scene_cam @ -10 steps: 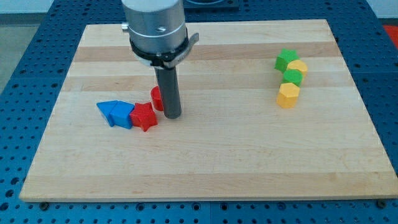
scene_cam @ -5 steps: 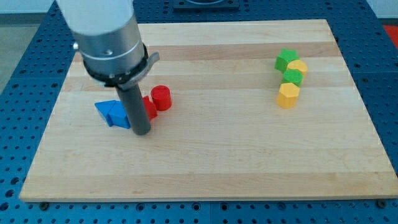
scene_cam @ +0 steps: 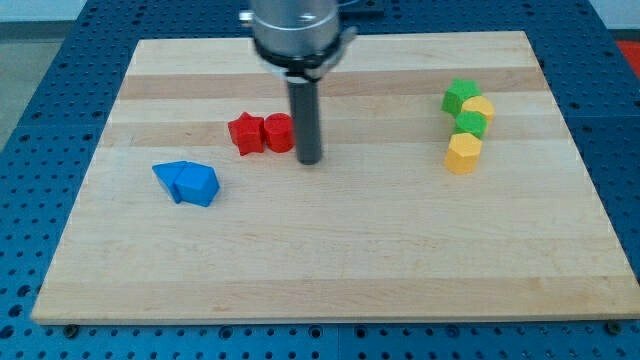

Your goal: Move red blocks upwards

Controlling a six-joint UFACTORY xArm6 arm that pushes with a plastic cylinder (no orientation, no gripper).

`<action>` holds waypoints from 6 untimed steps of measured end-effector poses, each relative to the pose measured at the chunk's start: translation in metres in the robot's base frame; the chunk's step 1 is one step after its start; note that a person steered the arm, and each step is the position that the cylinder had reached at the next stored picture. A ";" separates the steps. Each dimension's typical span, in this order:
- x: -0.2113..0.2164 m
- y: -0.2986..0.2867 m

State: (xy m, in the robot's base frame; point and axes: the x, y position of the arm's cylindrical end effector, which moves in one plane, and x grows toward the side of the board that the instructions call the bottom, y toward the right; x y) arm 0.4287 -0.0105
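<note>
A red star block (scene_cam: pixel 244 133) and a red cylinder (scene_cam: pixel 278 132) lie side by side, touching, left of the board's middle. My tip (scene_cam: pixel 309 160) rests on the board just right of the red cylinder, close to it or touching. The rod rises from there to the arm at the view's top.
Two blue blocks (scene_cam: pixel 188 183) lie together below and left of the red ones. At the right, a green star (scene_cam: pixel 460 96), a yellow cylinder (scene_cam: pixel 481 109), a green block (scene_cam: pixel 471 124) and a yellow hexagon block (scene_cam: pixel 463 152) form a column. The wooden board (scene_cam: pixel 330 260) sits on a blue perforated table.
The red star has moved up and away from the blue blocks to beside the red cylinder, which also moved up. My tip swung left, then up and right to the cylinder's right side.
</note>
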 end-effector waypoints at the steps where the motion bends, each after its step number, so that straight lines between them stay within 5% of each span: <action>1: -0.022 0.019; 6: -0.035 -0.053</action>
